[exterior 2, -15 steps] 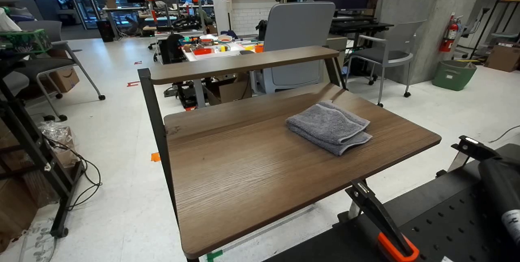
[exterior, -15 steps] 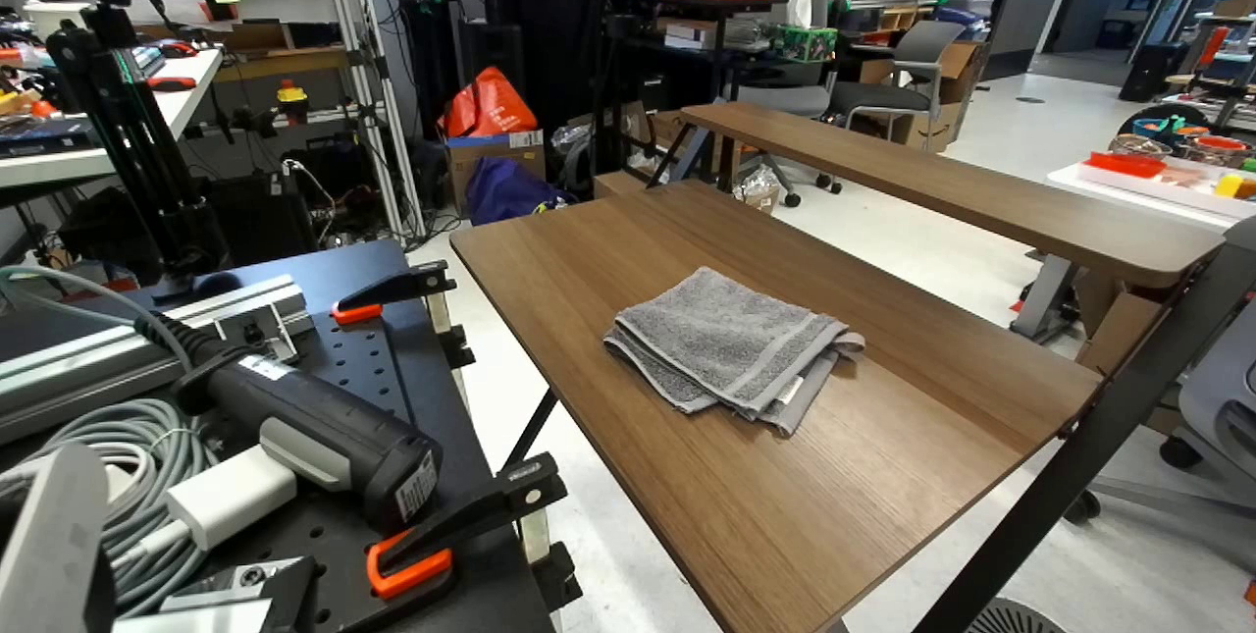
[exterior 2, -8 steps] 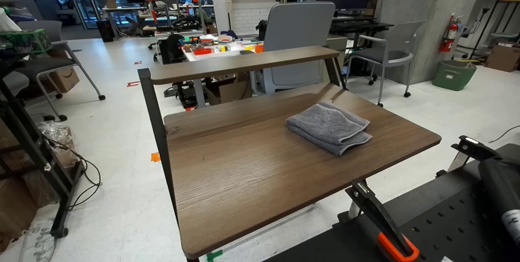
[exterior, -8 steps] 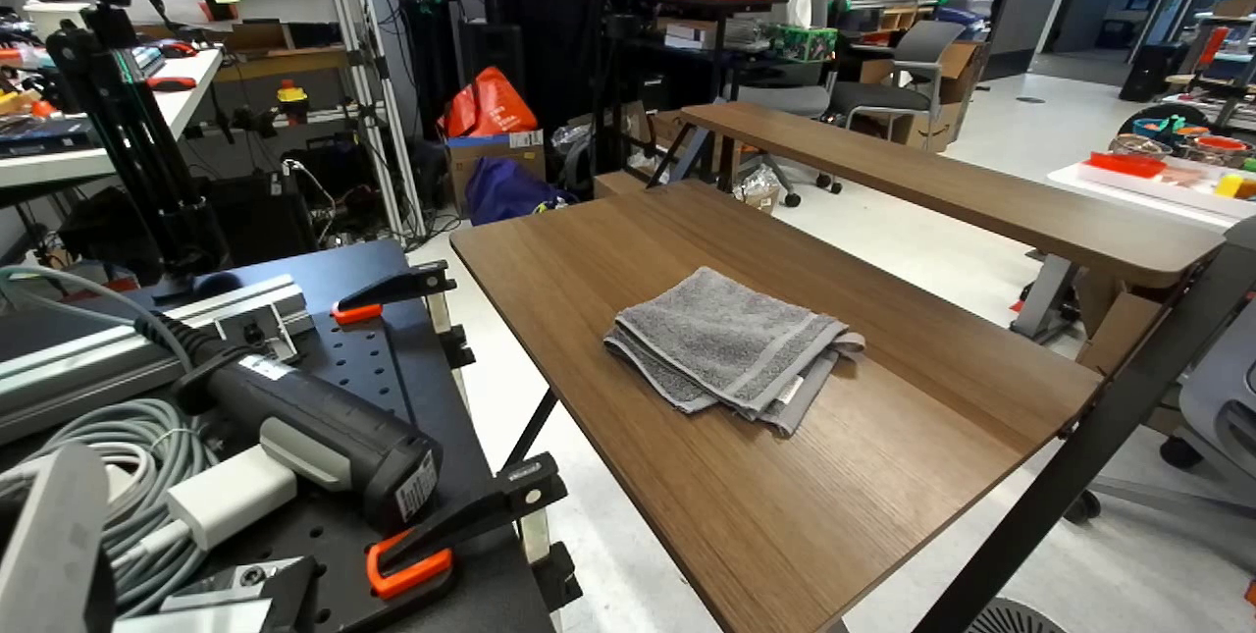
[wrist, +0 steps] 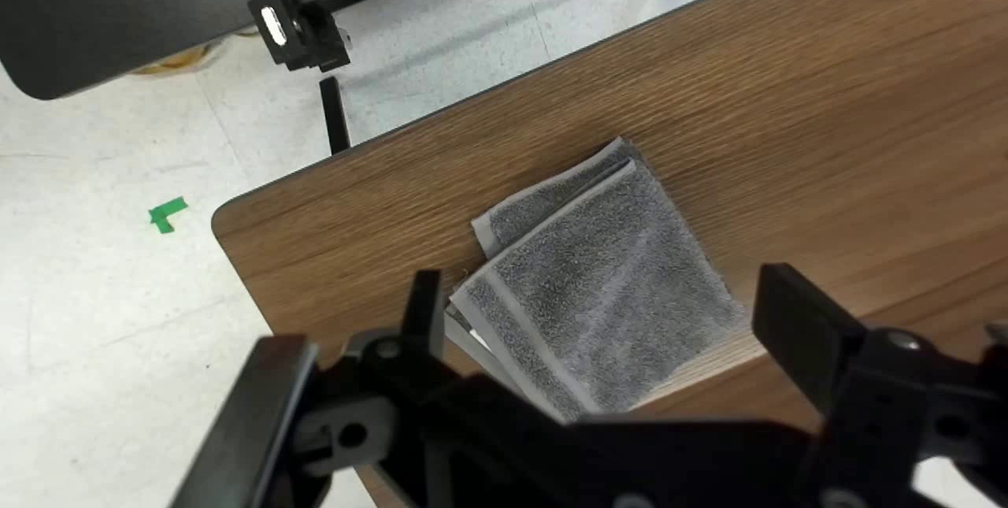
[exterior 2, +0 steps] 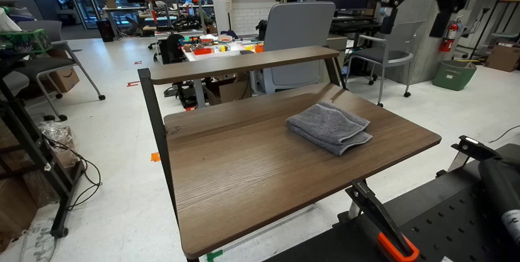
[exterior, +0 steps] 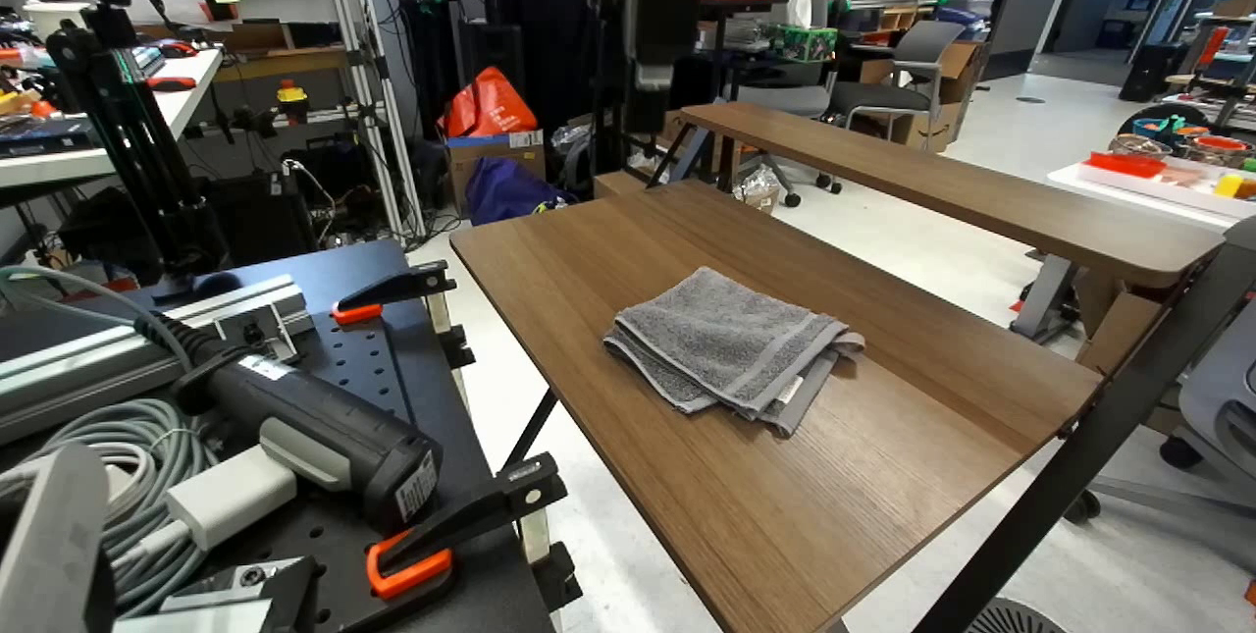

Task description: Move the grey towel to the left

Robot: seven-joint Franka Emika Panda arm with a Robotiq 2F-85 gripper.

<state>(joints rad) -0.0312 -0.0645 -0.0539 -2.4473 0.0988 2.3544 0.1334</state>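
on grey towel (exterior: 726,339), white label (exterior: 789,390)

Towel (exterior: 728,343), one. Wooden counter (exterior: 883,476), one. Claw (exterior 2: 413,29), one, with two fingers (exterior 2: 388,20). Orange-handled clamps (exterior: 483,516), two. Green bin (exterior 2: 453,76), one. Tissue box (exterior: 805,43), one. Fire extinguisher (exterior 2: 450,41), one.

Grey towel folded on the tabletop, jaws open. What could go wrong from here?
Partial grip: the grey towel is folded in offset layers, so the jaws, open and clear of it, may catch only the top one.
Surface strike: the towel lies low on the wooden tabletop, so too deep a descent could press the jaws into it.
Collision: the raised shelf runs along one side, so a wide swing might clip it.
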